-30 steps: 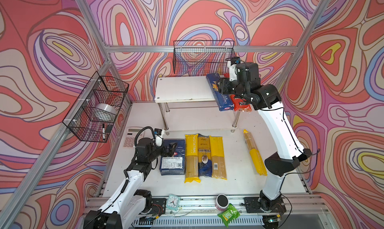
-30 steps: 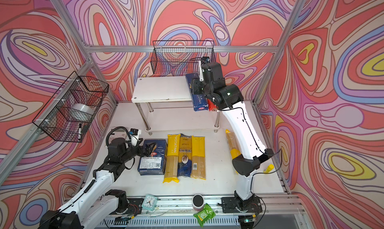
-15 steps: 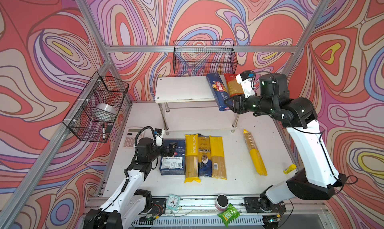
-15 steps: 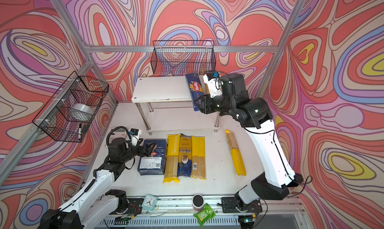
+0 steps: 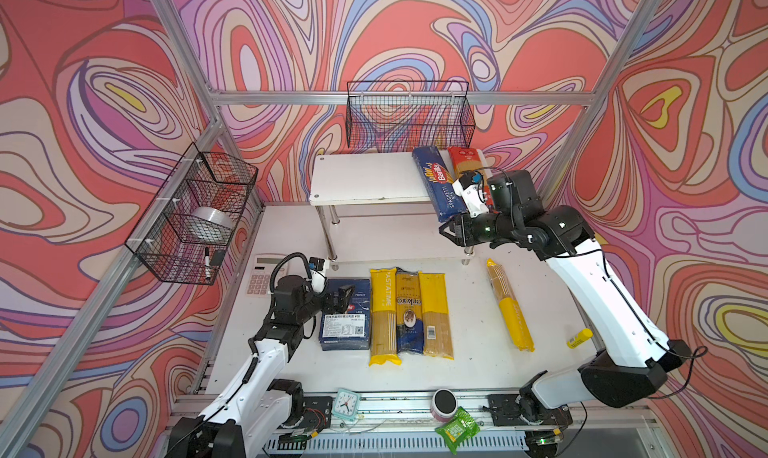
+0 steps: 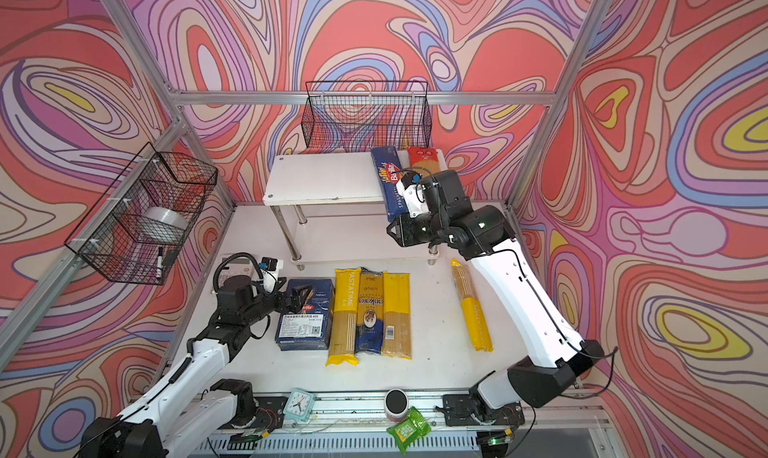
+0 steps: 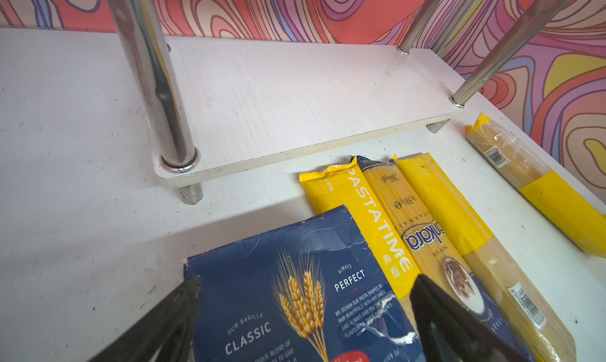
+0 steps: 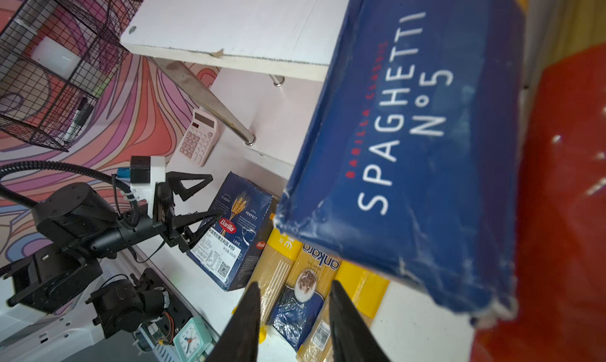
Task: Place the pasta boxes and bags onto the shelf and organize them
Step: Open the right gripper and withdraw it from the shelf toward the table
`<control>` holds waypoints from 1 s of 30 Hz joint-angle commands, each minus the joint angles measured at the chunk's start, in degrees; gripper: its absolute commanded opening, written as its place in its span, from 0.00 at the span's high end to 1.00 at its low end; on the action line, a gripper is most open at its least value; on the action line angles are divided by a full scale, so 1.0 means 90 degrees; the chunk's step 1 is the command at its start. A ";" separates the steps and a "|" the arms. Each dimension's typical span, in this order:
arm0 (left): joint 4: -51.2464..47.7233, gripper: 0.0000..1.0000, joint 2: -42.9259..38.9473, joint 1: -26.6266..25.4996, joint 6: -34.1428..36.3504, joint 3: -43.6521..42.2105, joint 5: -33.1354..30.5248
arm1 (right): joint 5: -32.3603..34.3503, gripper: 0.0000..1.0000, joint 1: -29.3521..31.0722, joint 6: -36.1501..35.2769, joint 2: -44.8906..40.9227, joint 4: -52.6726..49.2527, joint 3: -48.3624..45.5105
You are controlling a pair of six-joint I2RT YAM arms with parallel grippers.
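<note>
**Spaghetti box juts past the shelf's front edge**

In both top views, upper centre, the Barilla Spaghetti box (image 5: pixel 436 182) lies at the right end of the shelf (image 5: pixel 365 177) top board. Its near end overhangs the front edge, and the red-and-clear bag (image 5: pixel 465 163) lies just beside it. The board's left part is bare. My right gripper (image 5: pixel 446 231) hangs just off that overhang, jaws slightly apart and empty. My left gripper (image 5: pixel 344 298) is spread over the navy Barilla carton (image 5: pixel 345 331), lower left.

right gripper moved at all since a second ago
Yes. The right gripper has drawn back from the red bag on the shelf. In both top views it went toward the front, and is now past the top board's front edge.
</note>
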 commanded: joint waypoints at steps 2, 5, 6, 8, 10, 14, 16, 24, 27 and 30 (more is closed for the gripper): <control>0.0058 0.00 0.0013 -0.0021 0.0075 0.0069 0.0092 | -0.0073 0.65 -0.0028 0.0039 0.0026 0.0537 0.0033; 0.0058 0.00 0.0011 -0.0023 0.0082 0.0070 0.0097 | -0.0076 0.64 -0.0028 0.0029 0.0126 0.0647 0.0052; 0.0058 0.00 0.0013 -0.0024 0.0081 0.0065 0.0090 | -0.0089 0.65 -0.0024 0.0020 0.0178 0.0678 0.0062; 0.0058 0.00 0.0015 -0.0018 0.0087 0.0067 0.0095 | -0.0148 0.65 -0.0030 0.0011 0.0266 0.0747 0.0100; 0.0058 0.00 0.0015 -0.0020 0.0088 0.0070 0.0096 | -0.0195 0.65 -0.0025 0.0018 0.0367 0.0813 0.0141; 0.0058 0.00 0.0006 -0.0017 0.0092 0.0070 0.0092 | -0.0408 0.65 -0.0032 0.0029 0.0522 0.0966 0.0196; 0.0058 0.00 0.0006 -0.0016 0.0092 0.0069 0.0092 | -0.0510 0.65 -0.0031 0.0029 0.0626 0.1007 0.0266; 0.0070 0.00 -0.0004 -0.0025 0.0087 0.0056 0.0108 | -0.0459 0.63 -0.0030 0.0029 0.0774 0.1271 0.0364; 0.0067 0.00 -0.0006 -0.0022 0.0085 0.0059 0.0108 | -0.0406 0.62 -0.0032 0.0004 0.0858 0.1190 0.0456; 0.0068 0.00 -0.0034 -0.0023 0.0091 0.0043 0.0102 | -0.0241 0.60 -0.0029 -0.0087 0.0860 0.0926 0.0646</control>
